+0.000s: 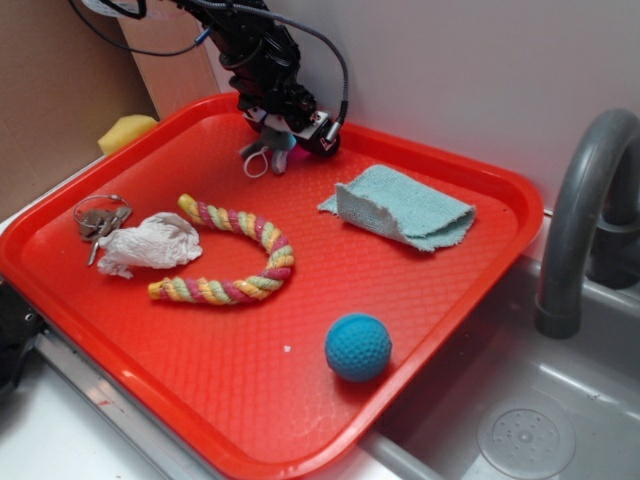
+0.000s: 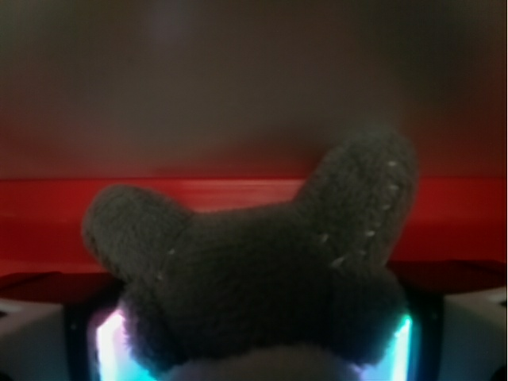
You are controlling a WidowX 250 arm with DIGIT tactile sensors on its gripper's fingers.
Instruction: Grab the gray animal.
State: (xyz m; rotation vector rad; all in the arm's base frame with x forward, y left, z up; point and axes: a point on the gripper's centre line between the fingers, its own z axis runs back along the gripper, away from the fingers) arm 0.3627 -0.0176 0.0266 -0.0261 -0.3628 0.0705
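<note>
The gray animal [image 1: 262, 150] is at the back of the red tray [image 1: 440, 300], right under my gripper [image 1: 274, 138], with its white string loop hanging on the left side. In the wrist view its dark plush body and two floppy limbs [image 2: 262, 270] fill the space between the two lit fingers [image 2: 105, 349]. My gripper [image 2: 252, 353] is closing on it. The tray's far rim runs straight across behind the animal. I cannot tell whether the animal still touches the tray floor.
On the tray lie a striped rope toy [image 1: 235, 255], a crumpled white tissue [image 1: 150, 245], keys [image 1: 100, 220], a folded teal cloth [image 1: 400, 205] and a blue ball [image 1: 358, 347]. A gray faucet [image 1: 580, 220] and a sink stand to the right. A yellow sponge [image 1: 125, 130] lies behind the tray's left corner.
</note>
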